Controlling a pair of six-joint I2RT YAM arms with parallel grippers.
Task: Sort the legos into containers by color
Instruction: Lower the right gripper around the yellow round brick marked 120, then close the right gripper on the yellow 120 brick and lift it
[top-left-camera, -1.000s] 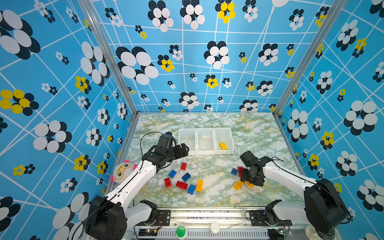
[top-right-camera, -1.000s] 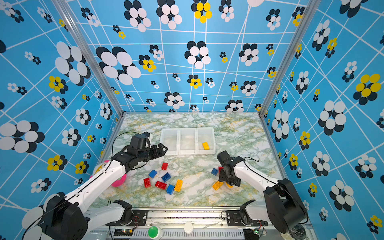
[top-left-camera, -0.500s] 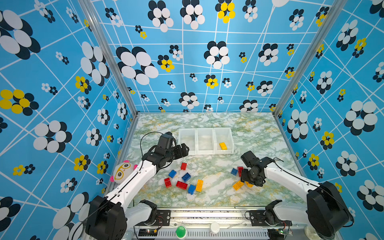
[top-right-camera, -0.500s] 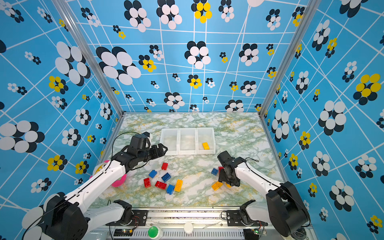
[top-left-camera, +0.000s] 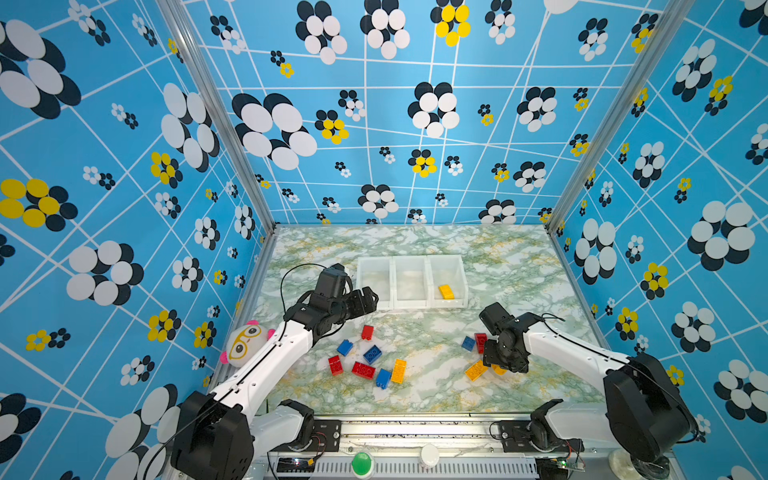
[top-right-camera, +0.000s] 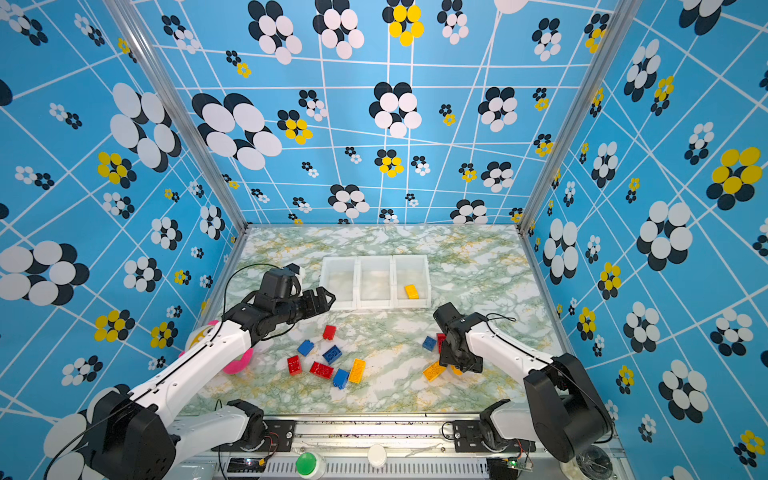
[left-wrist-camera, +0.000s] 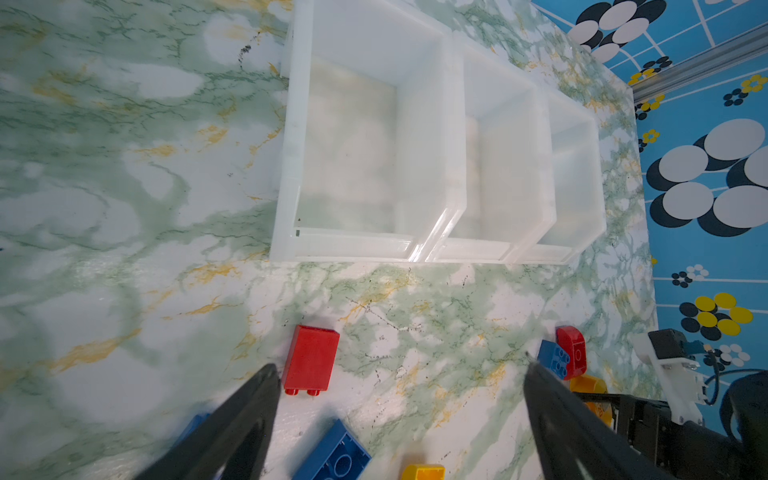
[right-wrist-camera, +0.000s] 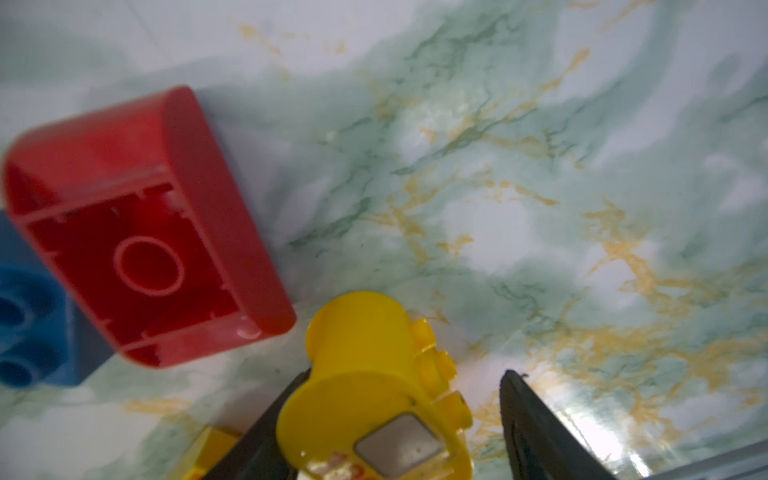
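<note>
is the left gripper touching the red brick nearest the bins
Apart. In both top views a strip of bare table shows between the open left gripper and the red brick.

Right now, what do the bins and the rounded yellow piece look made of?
The bins look like translucent white plastic, smooth: marbled tabletop shows faintly through. The rounded yellow piece looks like hard glossy moulded plastic: studs, sheen, grey label.
</note>
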